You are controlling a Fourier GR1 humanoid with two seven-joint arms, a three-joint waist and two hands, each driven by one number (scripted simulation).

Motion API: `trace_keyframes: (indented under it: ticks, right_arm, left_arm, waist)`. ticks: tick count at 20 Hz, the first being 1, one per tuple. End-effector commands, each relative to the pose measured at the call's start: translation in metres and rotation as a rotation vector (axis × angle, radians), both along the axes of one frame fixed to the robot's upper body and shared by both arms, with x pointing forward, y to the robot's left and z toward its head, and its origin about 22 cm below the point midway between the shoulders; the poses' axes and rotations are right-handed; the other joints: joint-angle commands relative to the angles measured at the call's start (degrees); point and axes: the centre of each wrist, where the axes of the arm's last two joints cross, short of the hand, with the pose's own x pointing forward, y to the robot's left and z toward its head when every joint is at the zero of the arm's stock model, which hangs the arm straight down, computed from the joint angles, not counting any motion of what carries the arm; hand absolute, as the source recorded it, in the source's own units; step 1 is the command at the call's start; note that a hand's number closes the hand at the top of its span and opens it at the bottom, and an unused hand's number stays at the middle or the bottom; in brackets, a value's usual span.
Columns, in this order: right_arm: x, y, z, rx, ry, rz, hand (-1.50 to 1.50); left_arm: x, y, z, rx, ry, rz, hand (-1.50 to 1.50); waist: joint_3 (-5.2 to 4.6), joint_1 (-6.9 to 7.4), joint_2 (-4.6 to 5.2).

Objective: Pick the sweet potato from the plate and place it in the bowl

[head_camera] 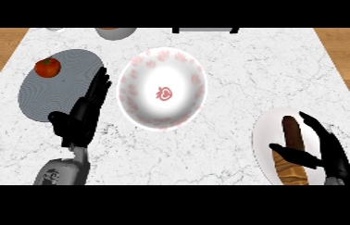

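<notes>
- Counter (226, 57): white marbled top, with wood showing at the upper left and upper right corners.
- Sweet potato (292, 152): lies on the white plate (262, 140) at the lower right of the head view, long axis running near to far. Its far end is dark brown; its near end is orange-tan.
- Right hand (327, 147): positioned over the plate and straddling the sweet potato. The fingers (320, 129) extend along the right side of it, pointing up and left; the thumb (295, 155) crosses over its near, orange part. Fingers and thumb are spread wide with the sweet potato between them, and they are not closed around it. Whether the thumb touches the surface cannot be told.
- Bowl (163, 90): white with a pink petal pattern round the inside and a red mark at the centre. It stands at the middle of the counter, up and left of the plate and well apart from it. Nothing lies in it.
- Left hand (85, 113): upright between the bowl and a grey plate (65, 87), fingers straight and pointing away, holding nothing.
- Tomato (48, 67): red, resting on the far left part of the grey plate.
- Far edge: a grey rounded vessel (115, 32) and a dark-framed object (205, 29), both cut off by the view.
</notes>
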Motion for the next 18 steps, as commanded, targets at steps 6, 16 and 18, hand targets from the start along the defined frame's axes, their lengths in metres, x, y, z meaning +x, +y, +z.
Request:
trace_keyframes:
  ticks: [6,16,18]
  right_arm:
    - [-0.007,0.018,-0.025,-0.135,0.035,0.197,1.50]
    - [0.016,0.132,-0.009,0.096,-0.046,0.965,1.50]
    - [0.015,0.170,0.004,0.146,-0.071,1.273,1.50]
  left_arm:
    - [0.002,-0.005,-0.010,0.012,-0.010,-0.003,0.00]
    - [0.000,-0.007,-0.004,0.007,-0.004,-0.066,0.00]
    - [0.003,-0.024,-0.001,-0.008,-0.005,-0.122,0.00]
  waist:
    - [0.21,-0.09,0.14]
    - [0.20,5.74,0.42]
    - [0.20,8.90,0.66]
